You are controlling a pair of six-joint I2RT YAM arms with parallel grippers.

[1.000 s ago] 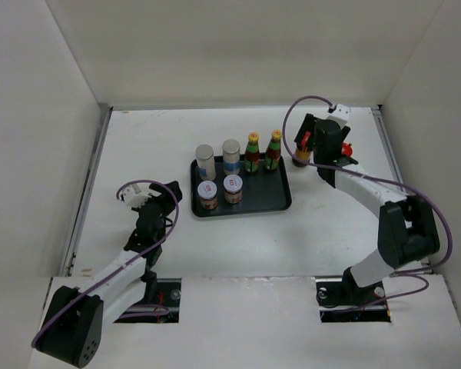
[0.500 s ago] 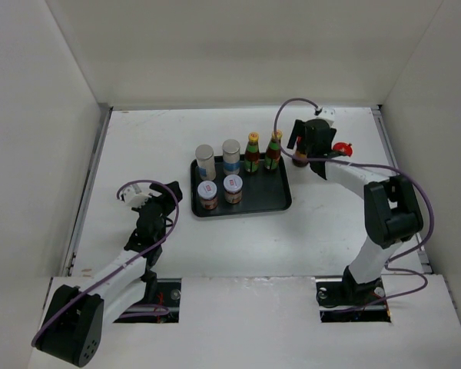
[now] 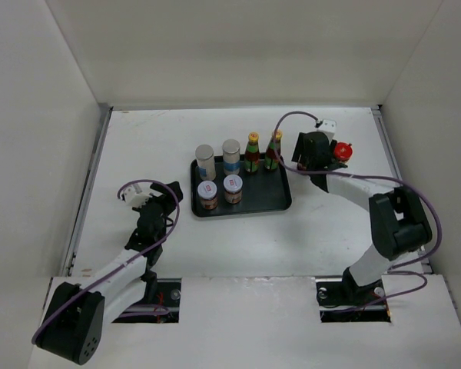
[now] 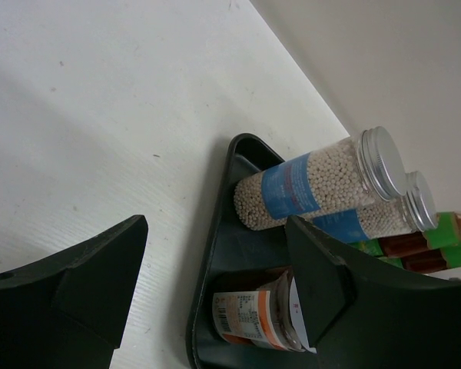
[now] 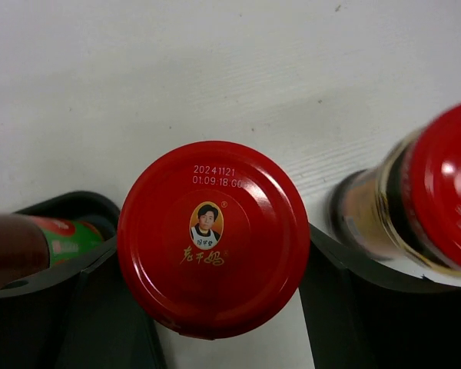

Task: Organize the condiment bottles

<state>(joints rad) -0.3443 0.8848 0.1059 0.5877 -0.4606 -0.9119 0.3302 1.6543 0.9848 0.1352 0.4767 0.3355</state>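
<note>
Red-capped bottle (image 5: 213, 238), upright, clamped in my right tool (image 3: 306, 156), just right of the tray (image 3: 287, 188). Meanwhile my left tool (image 3: 155, 198) gapes empty, well apart.

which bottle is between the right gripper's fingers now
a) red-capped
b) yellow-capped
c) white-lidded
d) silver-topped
a: the right wrist view shows a red-capped bottle centred in the right gripper, one dark finger on each side of it.

Six bottles (image 3: 231, 157) stand in tray (image 3: 269, 197); two red-capped bottles (image 5: 213, 237) seemingly outside.
</note>
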